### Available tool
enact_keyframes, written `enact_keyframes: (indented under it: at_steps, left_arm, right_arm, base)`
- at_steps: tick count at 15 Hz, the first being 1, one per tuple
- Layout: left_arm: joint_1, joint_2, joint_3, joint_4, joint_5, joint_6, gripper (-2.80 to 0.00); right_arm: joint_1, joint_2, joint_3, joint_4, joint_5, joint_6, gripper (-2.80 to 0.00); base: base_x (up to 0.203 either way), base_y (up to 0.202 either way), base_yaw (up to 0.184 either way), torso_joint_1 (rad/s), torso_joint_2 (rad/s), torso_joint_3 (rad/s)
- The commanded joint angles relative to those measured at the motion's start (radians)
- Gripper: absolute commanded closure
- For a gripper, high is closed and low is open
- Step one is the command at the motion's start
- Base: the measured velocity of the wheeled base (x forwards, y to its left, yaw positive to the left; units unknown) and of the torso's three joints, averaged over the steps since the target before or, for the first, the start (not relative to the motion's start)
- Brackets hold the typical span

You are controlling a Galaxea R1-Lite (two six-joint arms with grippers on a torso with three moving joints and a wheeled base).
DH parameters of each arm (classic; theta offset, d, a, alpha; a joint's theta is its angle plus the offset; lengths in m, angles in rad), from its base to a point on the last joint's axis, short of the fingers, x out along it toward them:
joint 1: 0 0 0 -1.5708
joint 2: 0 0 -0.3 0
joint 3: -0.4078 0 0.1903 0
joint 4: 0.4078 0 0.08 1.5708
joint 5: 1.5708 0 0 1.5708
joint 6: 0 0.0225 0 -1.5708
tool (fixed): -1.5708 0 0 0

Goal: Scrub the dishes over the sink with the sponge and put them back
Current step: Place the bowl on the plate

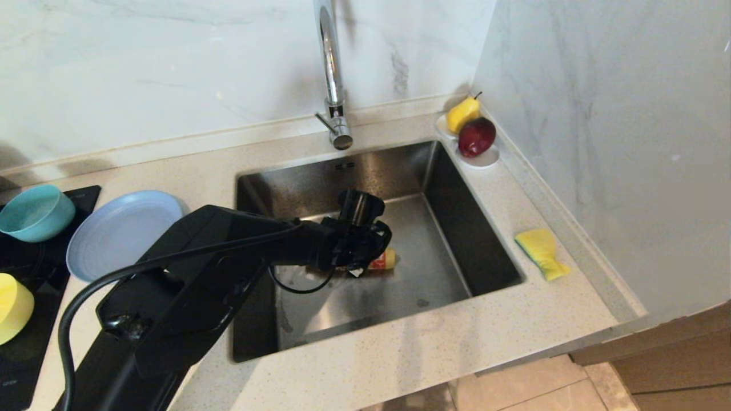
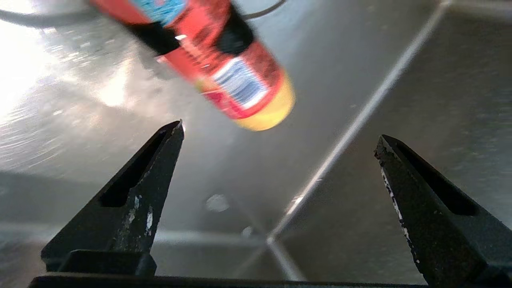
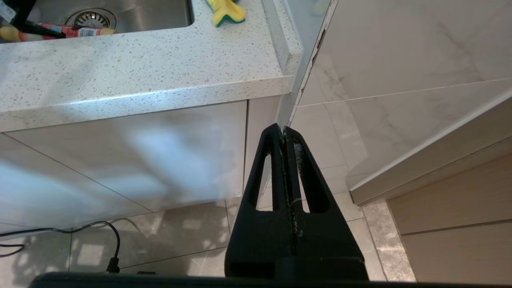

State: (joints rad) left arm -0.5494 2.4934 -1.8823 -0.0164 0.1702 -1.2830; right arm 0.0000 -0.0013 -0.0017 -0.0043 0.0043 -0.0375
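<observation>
While the left gripper point(image 2: 280, 132) hangs wide apart & empty inside the sink point(image 1: 485, 251), just by the lying detergent bottle point(image 2: 224, 68), the sponge point(image 1: 541, 251) sits on the counter point(image 1: 400, 348) to the right. Blue plate point(image 1: 123, 228), teal bowl point(image 1: 35, 212) & yellow bowl point(image 1: 12, 307) wait on the left. Right gripper point(image 3: 283, 130) is clenched, down by the cupboard

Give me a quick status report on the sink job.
Left hand open inside the sink, empty. Right hand shut, parked low. Sponge untouched on counter. Detergent bottle lying in the basin.
</observation>
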Motion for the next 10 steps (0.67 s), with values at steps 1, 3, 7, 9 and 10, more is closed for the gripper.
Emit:
enact_keyframes:
  at_steps: [1, 3, 7, 9, 10]
  left_arm:
    - [0.0, 0.009, 0.0, -0.024, 0.002, -0.007, -2.8]
    - [0.0, 0.023, 0.0, -0.026, 0.002, -0.006, -2.8]
    - [0.003, 0.051, -0.001, -0.067, 0.005, -0.003, -2.8]
    - [0.003, 0.059, -0.001, -0.071, 0.005, -0.001, -2.8]
    - [0.003, 0.064, -0.001, -0.076, 0.005, 0.001, -2.8]
  right_arm:
    - [0.0, 0.001, 0.0, 0.0, 0.0, -0.001, 0.0]
    - [0.0, 0.001, 0.0, 0.0, 0.0, -0.001, 0.0]
    - [0.0, 0.001, 0.0, 0.0, 0.0, -0.001, 0.0]
    - [0.0, 0.001, 0.0, 0.0, 0.0, -0.001, 0.0]
    - [0.0, 0.001, 0.0, 0.0, 0.0, -0.001, 0.0]
  base:
    - [0.0, 0.0, 0.0, 0.0, 0.0, 0.0]
    - [0.0, 0.0, 0.0, 0.0, 0.0, 0.0]
    - [0.0, 0.0, 0.0, 0.0, 0.0, 0.0]
    - [0.0, 0.0, 0.0, 0.0, 0.0, 0.0]
    - [0.0, 0.0, 0.0, 0.0, 0.0, 0.0]
